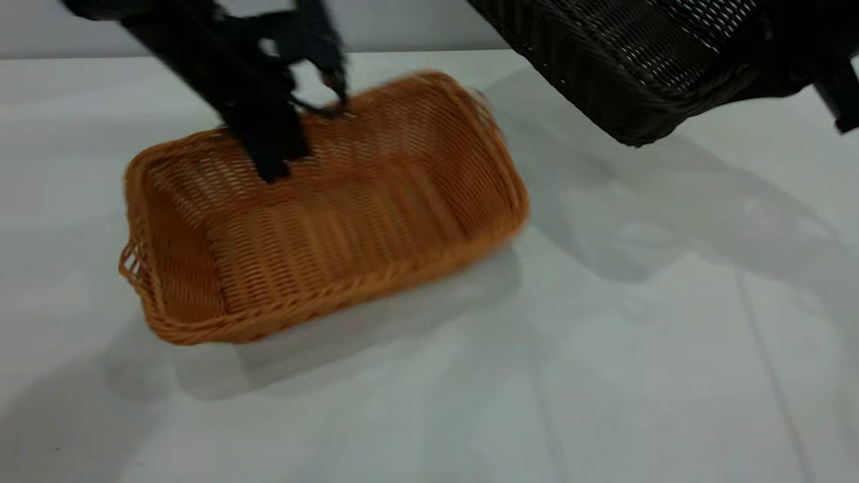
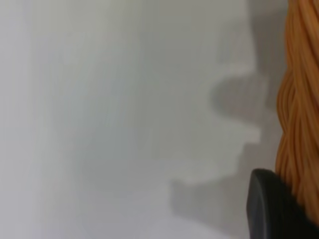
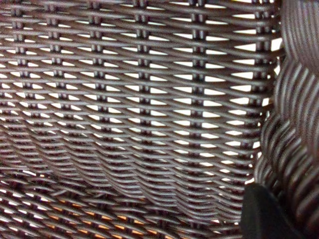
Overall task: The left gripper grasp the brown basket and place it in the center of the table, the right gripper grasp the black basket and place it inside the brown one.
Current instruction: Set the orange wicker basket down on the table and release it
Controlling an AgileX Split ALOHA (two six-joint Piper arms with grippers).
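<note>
The brown basket (image 1: 335, 215) is tilted over the white table (image 1: 604, 376), left of the middle, with its opening turned toward the camera. My left gripper (image 1: 305, 131) is shut on its far long braided rim. In the left wrist view one finger (image 2: 271, 211) presses against the orange rim (image 2: 299, 99). The black basket (image 1: 631, 60) hangs tilted in the air at the upper right, off the table. My right gripper (image 1: 835, 94) holds it at the view's right edge. In the right wrist view a finger (image 3: 264, 214) sits against its dark rim (image 3: 299, 124).
Only the two baskets and the arms' shadows (image 1: 671, 221) lie over the table. Orange shows faintly through the black basket's weave (image 3: 75, 204) in the right wrist view.
</note>
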